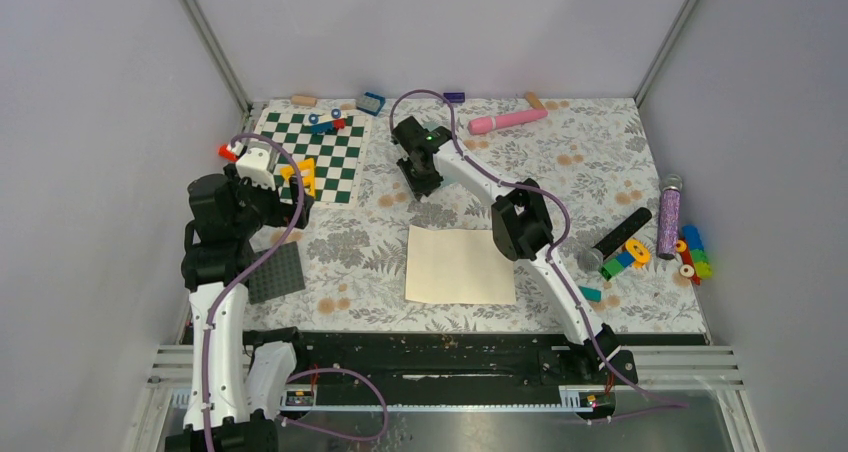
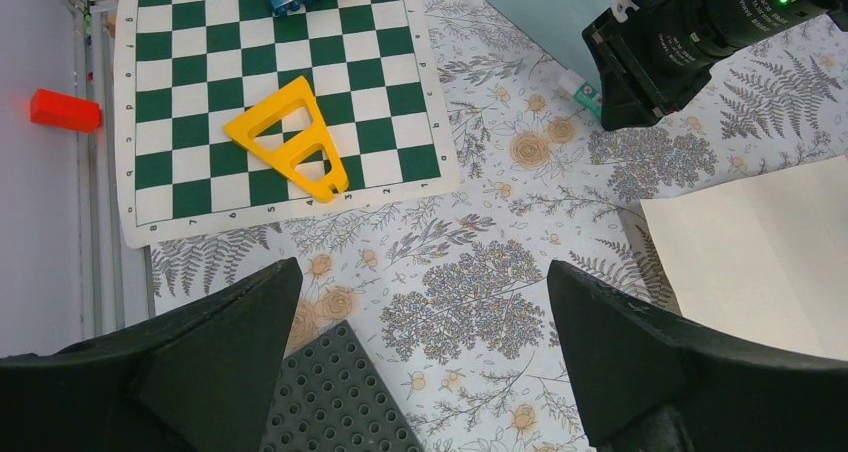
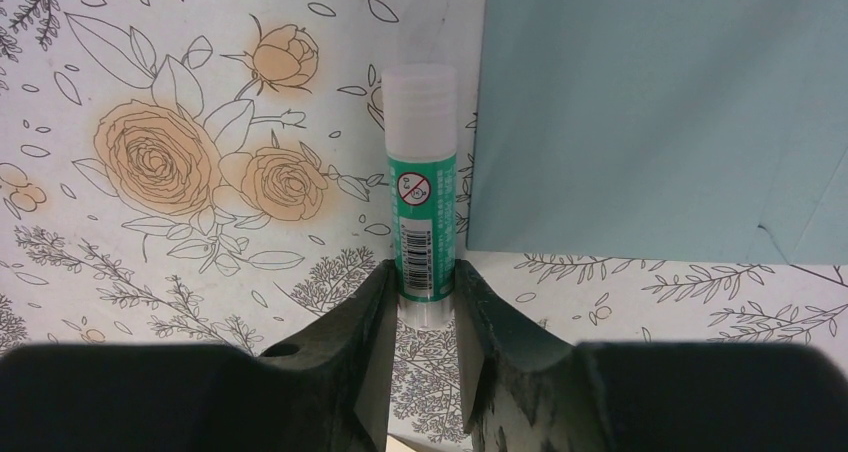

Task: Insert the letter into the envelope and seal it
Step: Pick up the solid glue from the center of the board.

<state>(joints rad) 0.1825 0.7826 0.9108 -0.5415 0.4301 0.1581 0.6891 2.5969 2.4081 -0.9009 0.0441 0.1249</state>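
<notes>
Right hand (image 3: 425, 277) is pinching the green-and-white plastic glue stick (image 3: 422, 172), just beside the grey-teal paper envelope (image 3: 660, 112). Left hand (image 2: 420, 272) hangs wide open.

Glue stick (image 3: 422, 207) lies flat on flowered tablecloth (image 3: 130, 282), green label, clear cap pointing away from camera. Right gripper (image 3: 425, 297) at stick's near end: black fingers (image 3: 355, 332) close against both sides, no gap visible. Teal envelope (image 3: 660, 112) flat at upper right, its left edge just beside stick, parallel to it.
</notes>
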